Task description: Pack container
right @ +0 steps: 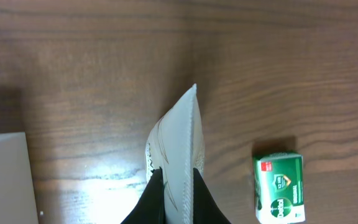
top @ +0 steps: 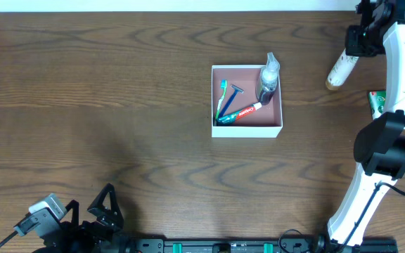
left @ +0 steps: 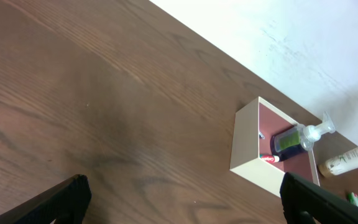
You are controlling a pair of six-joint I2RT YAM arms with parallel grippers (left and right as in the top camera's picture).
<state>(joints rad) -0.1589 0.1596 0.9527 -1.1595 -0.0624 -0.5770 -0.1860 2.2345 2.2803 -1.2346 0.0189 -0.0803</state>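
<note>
Right of the container, a white tube is being gripped by the right claw, seemingly for standing on the table beside it, the left claw wide.

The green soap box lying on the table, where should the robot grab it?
Across its two long sides, from straight above. The green cardboard soap box lies flat on the brown wooden table, its narrow width probably fits the jaws, and bare wood shows beside both long edges. The right gripper is nearest but shut on a white plastic tube.
</note>
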